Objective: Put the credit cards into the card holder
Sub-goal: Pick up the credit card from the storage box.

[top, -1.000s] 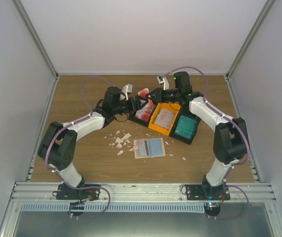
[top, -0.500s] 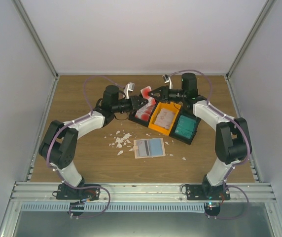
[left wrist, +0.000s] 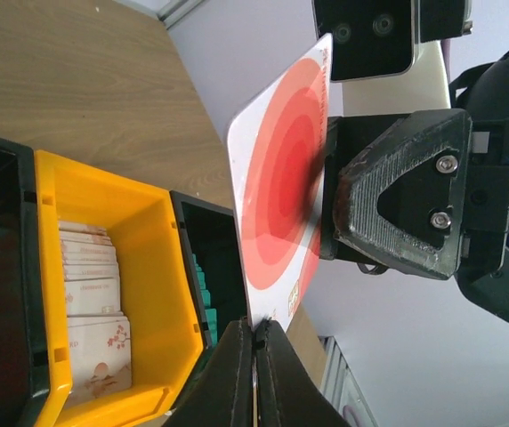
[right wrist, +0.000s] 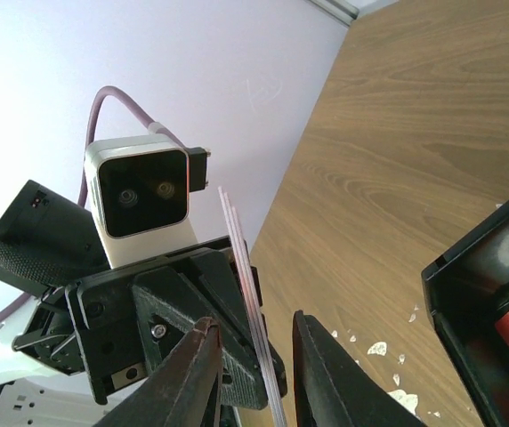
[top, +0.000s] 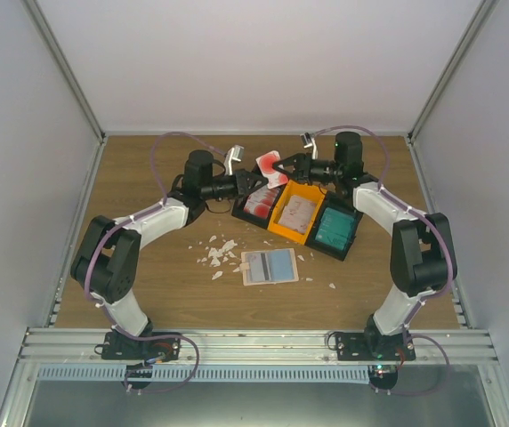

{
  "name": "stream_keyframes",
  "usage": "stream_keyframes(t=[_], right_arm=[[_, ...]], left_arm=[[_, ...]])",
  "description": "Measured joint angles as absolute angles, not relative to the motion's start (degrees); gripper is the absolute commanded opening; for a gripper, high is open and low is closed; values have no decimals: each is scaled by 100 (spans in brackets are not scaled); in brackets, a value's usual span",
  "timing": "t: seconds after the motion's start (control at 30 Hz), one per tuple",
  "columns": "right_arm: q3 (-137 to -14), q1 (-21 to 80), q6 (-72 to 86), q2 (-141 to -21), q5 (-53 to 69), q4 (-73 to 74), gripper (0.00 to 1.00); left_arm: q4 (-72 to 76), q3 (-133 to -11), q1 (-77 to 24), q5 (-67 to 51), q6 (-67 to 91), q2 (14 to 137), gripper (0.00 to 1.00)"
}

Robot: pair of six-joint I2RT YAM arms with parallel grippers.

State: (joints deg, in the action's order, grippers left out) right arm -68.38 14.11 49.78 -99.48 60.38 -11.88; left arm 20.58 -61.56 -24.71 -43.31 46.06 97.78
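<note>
Top external view, card: the red-marked credit card (top: 268, 163) is held in the air above the far end of the bins (top: 281, 224), between the left gripper (top: 254, 179) and the right gripper (top: 283, 165).
Top external view, holder: the card holder (top: 270, 265) is laid open on the counter (top: 370, 285), well apart from the card and near white scraps (top: 219, 253).
Left wrist view, left fingers: these are clamped together on the card's lower edge. Only a narrow strip is gripped, so a firm squeeze is called for.
Right wrist view, right fingers: these are seen apart, with the card's thin edge between them.
Step in hand: a handover is judged. The right fingers are best drawn straight back along the card's plane, so that it is neither dragged nor twisted.
</note>
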Motion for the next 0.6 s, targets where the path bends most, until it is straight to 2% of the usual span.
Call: stream_keyframes(t=[0.6], right_arm=[[-6659, 1332, 4689, -10180, 5948, -1588, 22]], left_arm=[[2036, -6298, -2296, -4587, 4604, 10068, 0]])
